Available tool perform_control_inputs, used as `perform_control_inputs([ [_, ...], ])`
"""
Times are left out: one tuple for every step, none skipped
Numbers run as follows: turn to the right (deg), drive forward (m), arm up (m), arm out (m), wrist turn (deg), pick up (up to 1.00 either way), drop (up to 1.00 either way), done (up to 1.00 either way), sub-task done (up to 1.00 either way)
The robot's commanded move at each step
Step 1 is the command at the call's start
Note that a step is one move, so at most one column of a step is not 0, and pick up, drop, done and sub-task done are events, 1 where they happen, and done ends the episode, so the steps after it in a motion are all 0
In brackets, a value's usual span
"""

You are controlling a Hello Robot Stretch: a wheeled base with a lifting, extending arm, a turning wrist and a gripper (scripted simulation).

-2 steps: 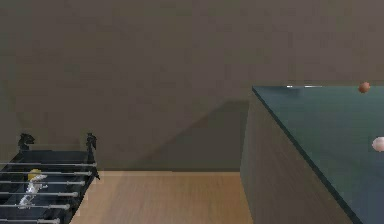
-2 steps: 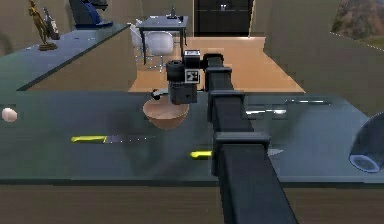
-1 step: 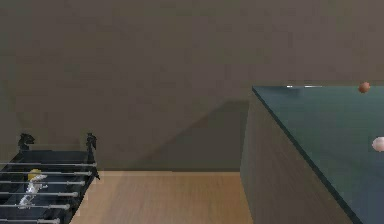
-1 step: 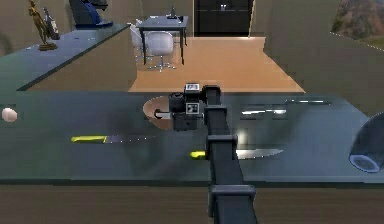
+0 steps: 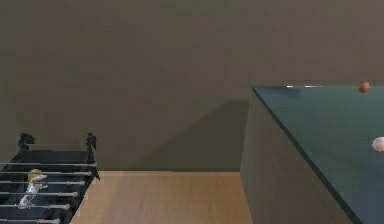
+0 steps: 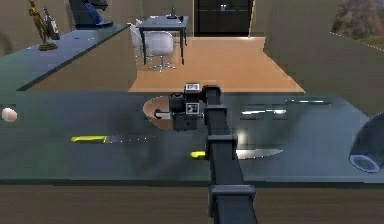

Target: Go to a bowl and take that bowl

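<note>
gripper (image 6: 164, 111) at what seems a brown bowl (image 6: 150, 104) on dark counter (image 6: 320, 135), cannot tell if holding

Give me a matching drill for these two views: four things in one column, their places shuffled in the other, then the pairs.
Things
1. statue
2. brown bowl
3. foosball table
4. white ball

Places
A. near counter, arm side view's left edge
B. forward view's lower left
C. far counter, arm side view's top left
D. at the hand's far end, on the near counter

Pairs: 1-C, 2-D, 3-B, 4-A
</note>
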Motion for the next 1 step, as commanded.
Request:
perform_control_inputs([
  [0.0, 0.00, 0.08, 0.00, 0.0, 0.00, 0.00, 0.00, 0.00],
])
